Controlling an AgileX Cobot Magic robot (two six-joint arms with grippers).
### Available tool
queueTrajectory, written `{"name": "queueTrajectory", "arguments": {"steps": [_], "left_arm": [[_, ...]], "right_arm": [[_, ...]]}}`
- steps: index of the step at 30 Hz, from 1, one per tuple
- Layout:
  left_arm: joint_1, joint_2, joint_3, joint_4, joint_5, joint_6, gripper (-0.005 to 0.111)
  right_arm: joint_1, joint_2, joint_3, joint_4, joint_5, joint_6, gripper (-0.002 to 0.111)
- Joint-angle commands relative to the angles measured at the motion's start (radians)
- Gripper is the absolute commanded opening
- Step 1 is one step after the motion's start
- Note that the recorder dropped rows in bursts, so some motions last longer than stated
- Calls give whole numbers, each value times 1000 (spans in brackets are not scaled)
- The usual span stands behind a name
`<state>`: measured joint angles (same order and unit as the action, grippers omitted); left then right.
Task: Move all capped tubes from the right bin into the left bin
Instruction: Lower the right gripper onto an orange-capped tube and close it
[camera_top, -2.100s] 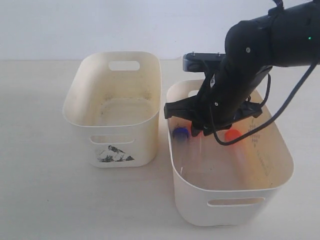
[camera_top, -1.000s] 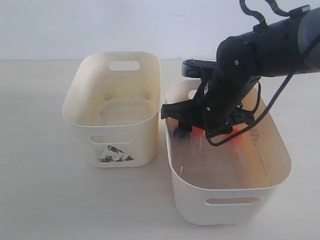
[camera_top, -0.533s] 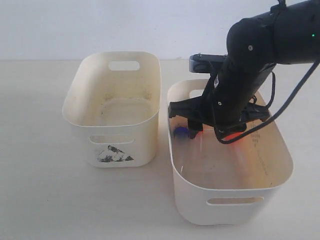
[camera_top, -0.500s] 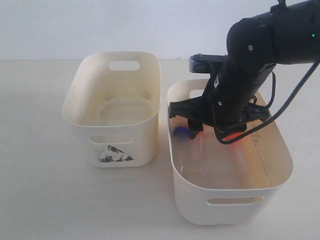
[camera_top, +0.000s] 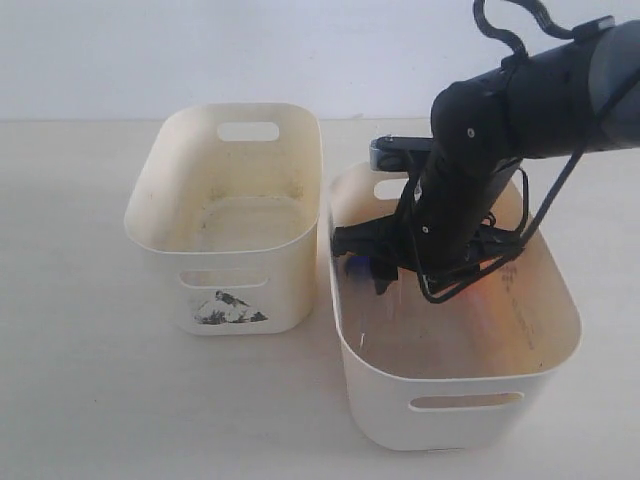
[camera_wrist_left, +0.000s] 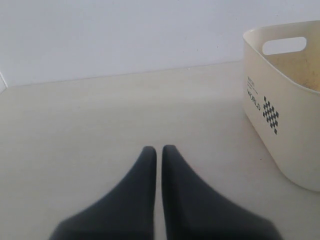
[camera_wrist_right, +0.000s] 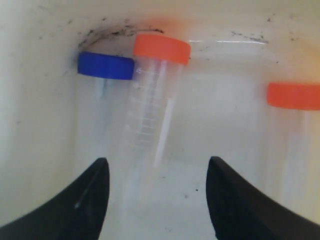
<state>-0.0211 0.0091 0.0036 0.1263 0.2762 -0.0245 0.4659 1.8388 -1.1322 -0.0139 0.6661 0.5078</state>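
Observation:
My right gripper (camera_wrist_right: 157, 167) is open and low inside the right bin (camera_top: 455, 412), the wider cream one. Between its fingers lies a clear tube (camera_wrist_right: 146, 125) with an orange-red cap (camera_wrist_right: 161, 48). Beside it, against the bin wall, is a tube with a dark blue cap (camera_wrist_right: 106, 65), which also peeks out from under the arm (camera_top: 352, 263). A second orange-capped tube (camera_wrist_right: 294, 95) lies apart to the other side. The fourth tube is hidden. The left bin (camera_top: 160, 235) with its mountain sticker (camera_top: 228, 308) holds no tubes. My left gripper (camera_wrist_left: 156, 148) is shut on nothing, above bare table.
The two bins stand almost touching, on a pale table. My black right arm (camera_top: 480, 150) and its cables cover the far half of the right bin. In the left wrist view a cream bin (camera_wrist_left: 295, 130) with a checkered print stands off to one side.
The right arm has sunk deeper into the right bin and shifted slightly toward the left bin, with the gripper now open wider. The tubes lie as before.

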Motion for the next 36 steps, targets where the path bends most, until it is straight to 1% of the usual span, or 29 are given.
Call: {"name": "queueTrajectory", "arguments": {"steps": [1,18,20,22,25,26,31,36], "left_arm": [[1,-2,-4,-7,-15,-12,4],[1,-2,-4,-7,-15,-12,4],[1,-2,-4,-7,-15,-12,4],[1,-2,-4,-7,-15,-12,4],[1,-2,-4,-7,-15,-12,4],[1,-2,-4,-7,-15,-12,4],[1,-2,-4,-7,-15,-12,4],[1,-2,-4,-7,-15,-12,4]], "right_arm": [[-7,22,4,-10,6,7,55],[-7,113,4,-17,-6,9,54],[-7,118,4,-17,-4,9,48],[-7,124,4,-17,-2,9,33],[-7,125,4,-20,3,9,4],[-7,125,4,-22,6,9,0],[-7,101,4,-23,27,9,0],[-7,5,4,-47,33,7,0]]}}
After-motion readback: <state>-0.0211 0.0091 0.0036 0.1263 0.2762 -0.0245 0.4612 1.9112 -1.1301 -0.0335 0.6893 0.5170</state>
